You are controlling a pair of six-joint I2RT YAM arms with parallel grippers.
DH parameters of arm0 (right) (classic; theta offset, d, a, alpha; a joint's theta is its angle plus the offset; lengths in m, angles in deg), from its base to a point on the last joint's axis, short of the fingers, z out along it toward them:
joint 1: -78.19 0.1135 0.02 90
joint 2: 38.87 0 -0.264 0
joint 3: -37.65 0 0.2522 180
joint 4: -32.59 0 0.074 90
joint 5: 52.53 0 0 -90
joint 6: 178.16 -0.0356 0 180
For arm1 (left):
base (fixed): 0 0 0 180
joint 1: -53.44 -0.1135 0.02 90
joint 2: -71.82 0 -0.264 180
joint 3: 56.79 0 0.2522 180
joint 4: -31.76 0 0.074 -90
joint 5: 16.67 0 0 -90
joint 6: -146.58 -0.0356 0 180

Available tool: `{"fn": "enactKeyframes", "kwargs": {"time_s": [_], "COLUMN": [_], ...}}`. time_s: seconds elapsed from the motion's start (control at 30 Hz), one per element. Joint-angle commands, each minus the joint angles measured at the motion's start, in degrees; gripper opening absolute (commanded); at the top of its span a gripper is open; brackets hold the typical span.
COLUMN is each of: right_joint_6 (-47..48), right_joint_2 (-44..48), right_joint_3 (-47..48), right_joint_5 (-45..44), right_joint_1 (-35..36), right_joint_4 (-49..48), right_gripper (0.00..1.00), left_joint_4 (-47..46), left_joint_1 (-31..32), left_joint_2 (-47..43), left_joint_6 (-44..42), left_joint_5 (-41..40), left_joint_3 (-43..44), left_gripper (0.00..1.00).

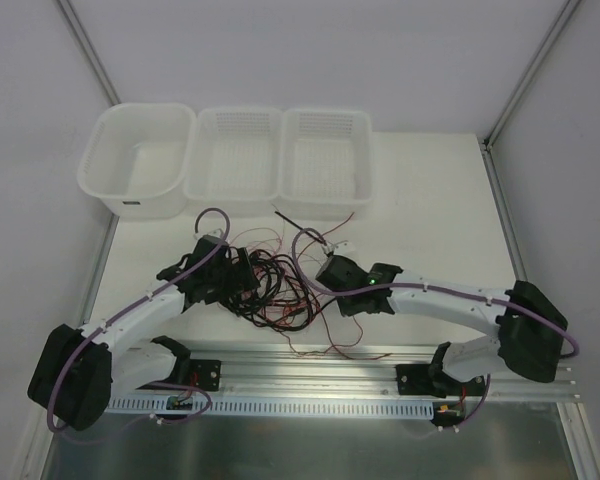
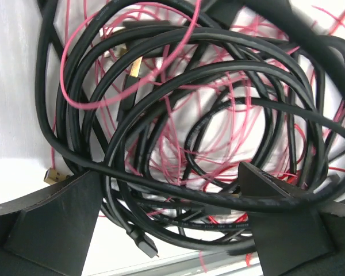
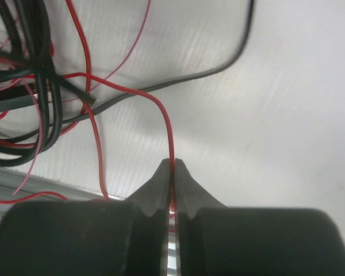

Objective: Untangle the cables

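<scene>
Far-left container: white solid-walled tub (image 1: pixel 138 160) at the far edge of the table (image 1: pixel 430 220); nothing seen inside.

Left gripper (image 1: pixel 218 272): jaws spread to full width, nothing clamped. Stands at the left flank of the tangle. In the wrist view (image 2: pixel 169 221) black fingers (image 2: pixel 52 224) sit at either side of the picture, with cable loops running across the gap between them.

Cables (image 1: pixel 275 290): one knotted heap on the table centre, between the two grippers and on the near side of the containers. Thick black loops interlaced with fine red and pinkish strands (image 2: pixel 190 115).

Plug ends: gold-tipped plug (image 2: pixel 52 174) at the left border of the heap, just above the left-hand finger; small black plug (image 2: pixel 146 247) at the near edge.

Centre and right containers: two white perforated baskets (image 1: pixel 233 155) (image 1: pixel 326 160), side by side, touching the tub row.

Right gripper (image 1: pixel 330 262): fully closed, fingertips (image 3: pixel 173 164) pinching a single red wire (image 3: pixel 169 138). Stands at the right flank of the heap.

Red wire: rises from the pinch, bends left and joins the black bundle at the upper left of the right wrist view.

Near edge: aluminium rail (image 1: pixel 310 375) carrying both arm bases.
</scene>
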Motion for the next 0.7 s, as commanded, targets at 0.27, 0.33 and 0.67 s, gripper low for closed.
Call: {"fn": "enactKeyframes", "kwargs": {"time_s": [0.27, 0.33, 0.67], "right_joint_6": [3.26, 3.96, 12.04], "right_joint_2": [26.46, 29.82, 40.47], "right_joint_3": [8.37, 10.04, 25.75], "right_joint_5": [-14.85, -16.61, -23.20], "right_joint_1": [0.29, 0.12, -0.14], "right_joint_4": [18.54, 19.07, 23.12], "right_gripper": [0.01, 0.01, 0.01], "left_joint_4": [1.04, 1.04, 1.12], "left_joint_1": [0.48, 0.39, 0.39], "left_joint_2": [3.01, 2.75, 1.70], "left_joint_6": [2.99, 3.08, 3.87], "left_joint_5": [-2.84, -3.01, -3.72], "left_joint_3": [-1.75, -1.93, -2.46], "left_gripper": [0.99, 0.99, 0.99]}}
